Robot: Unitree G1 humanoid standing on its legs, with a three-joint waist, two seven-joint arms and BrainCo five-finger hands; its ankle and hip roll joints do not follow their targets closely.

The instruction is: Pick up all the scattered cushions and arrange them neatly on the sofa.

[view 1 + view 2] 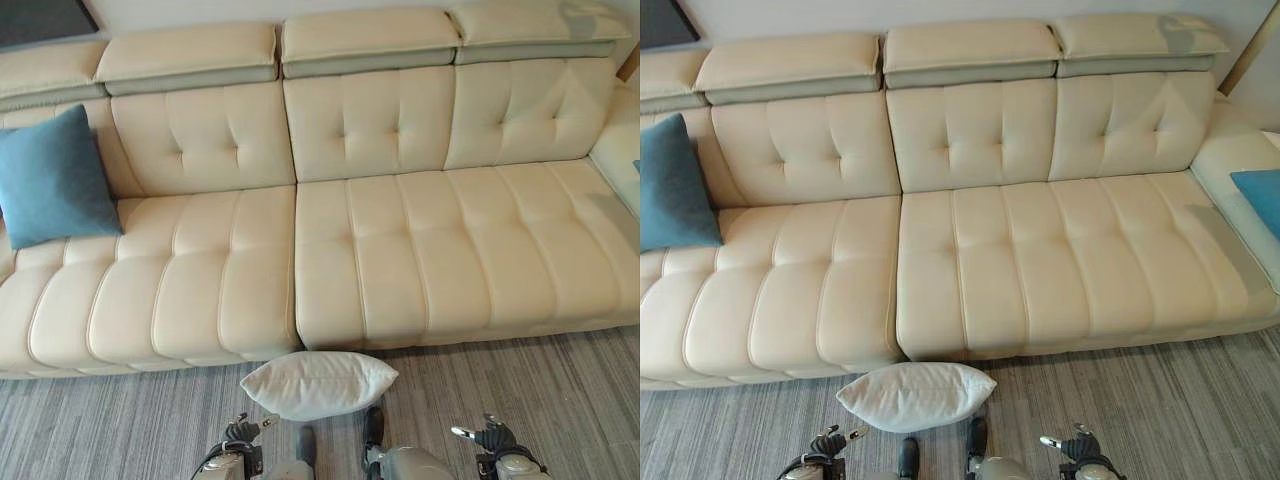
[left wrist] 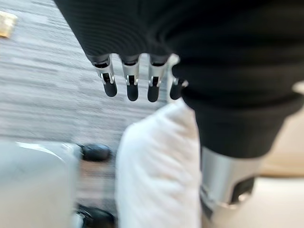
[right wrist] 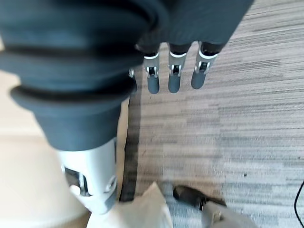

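Below the cream sofa (image 1: pixel 400 250), a white cushion (image 1: pixel 318 384) lies on the floor, awaiting pickup; the left hand (image 2: pixel 130 80) and right hand (image 3: pixel 173 71) hang open and empty nearby.

A home living room is shown. A long cream leather sofa (image 1: pixel 380 230) with tufted backrests and padded headrests is set against a pale wall. A square teal fabric cushion (image 1: pixel 52 180) is propped at the sofa's left end, and a plump white cushion (image 1: pixel 318 384) is seen on the grey striped carpet (image 1: pixel 560 400) just before the sofa's front edge.
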